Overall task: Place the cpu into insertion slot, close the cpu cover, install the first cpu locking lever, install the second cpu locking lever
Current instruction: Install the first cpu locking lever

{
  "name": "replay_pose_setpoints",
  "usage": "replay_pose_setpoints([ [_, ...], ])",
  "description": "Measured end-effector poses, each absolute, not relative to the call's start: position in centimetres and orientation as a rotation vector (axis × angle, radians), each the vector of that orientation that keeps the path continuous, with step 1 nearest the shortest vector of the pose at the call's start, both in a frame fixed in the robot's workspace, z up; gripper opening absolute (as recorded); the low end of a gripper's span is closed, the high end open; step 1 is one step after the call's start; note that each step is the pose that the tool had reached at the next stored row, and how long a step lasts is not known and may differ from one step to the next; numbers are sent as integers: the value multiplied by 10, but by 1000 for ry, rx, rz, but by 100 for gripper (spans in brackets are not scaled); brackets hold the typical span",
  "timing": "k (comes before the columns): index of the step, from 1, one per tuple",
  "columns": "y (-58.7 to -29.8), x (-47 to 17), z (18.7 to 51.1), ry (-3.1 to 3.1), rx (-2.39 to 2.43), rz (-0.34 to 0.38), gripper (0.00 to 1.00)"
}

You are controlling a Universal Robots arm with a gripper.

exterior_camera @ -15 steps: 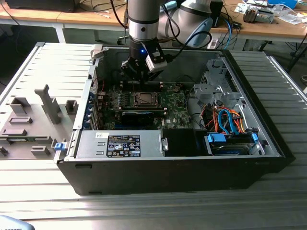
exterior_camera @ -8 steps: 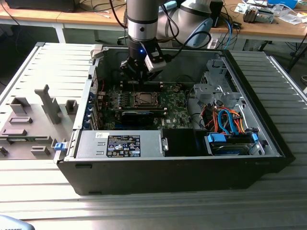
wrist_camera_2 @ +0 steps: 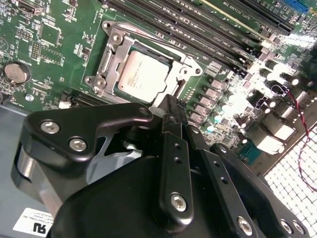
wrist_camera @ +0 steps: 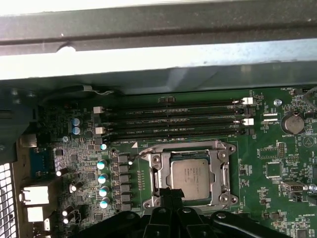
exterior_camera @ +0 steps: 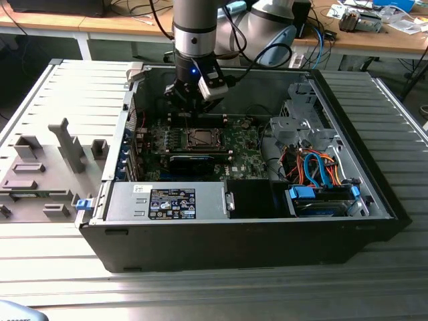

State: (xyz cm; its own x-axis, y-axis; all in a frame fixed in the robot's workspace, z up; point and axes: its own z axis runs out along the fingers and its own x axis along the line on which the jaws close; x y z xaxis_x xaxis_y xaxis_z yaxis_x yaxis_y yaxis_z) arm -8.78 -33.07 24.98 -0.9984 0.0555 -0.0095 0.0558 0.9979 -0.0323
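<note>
Inside the open case, toward its back wall, the cpu [wrist_camera_2: 142, 75] already sits in the insertion slot [wrist_camera_2: 174, 64] with the cpu cover [wrist_camera: 218, 148] down, so the gripper [wrist_camera_2: 171, 106] hovers just beside it, fingers pinched together, empty.

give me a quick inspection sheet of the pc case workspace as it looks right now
surface: slatted metal table carrying the open computer case.
job's things: cpu sits in the insertion slot; cpu cover lies closed around it.
clutter: grey fixture blocks at the exterior view's left.
grippers: gripper just above the socket edge, fingers together, holding nothing.
cables: orange and blue cables inside the case.
surroundings: wooden desks behind.
</note>
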Motion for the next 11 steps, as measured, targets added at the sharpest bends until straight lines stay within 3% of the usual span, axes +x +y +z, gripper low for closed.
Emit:
replay_pose_setpoints([
  [11, -330, -102, 250, 3131, 87, -51, 11],
])
